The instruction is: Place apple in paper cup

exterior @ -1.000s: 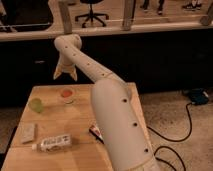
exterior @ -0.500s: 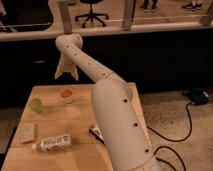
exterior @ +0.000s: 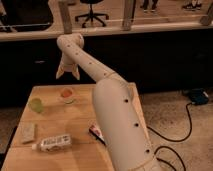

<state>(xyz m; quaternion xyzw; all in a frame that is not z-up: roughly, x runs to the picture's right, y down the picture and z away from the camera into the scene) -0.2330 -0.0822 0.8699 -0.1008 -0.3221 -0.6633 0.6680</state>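
Observation:
A white paper cup [exterior: 67,96] stands on the wooden table [exterior: 75,120] near its far edge. A reddish-orange round thing, seemingly the apple [exterior: 67,92], sits in the cup's mouth. My gripper [exterior: 67,75] hangs just above and behind the cup, over the table's far edge. It points down, its two fingers are spread apart, and nothing is between them. The arm runs from the lower right up and back to the gripper.
A green round object [exterior: 35,104] sits left of the cup. A tan packet [exterior: 27,132] and a lying bottle [exterior: 52,143] are at the front left. A white and red box with a dark side lies by the arm's base. A dark counter stands behind the table.

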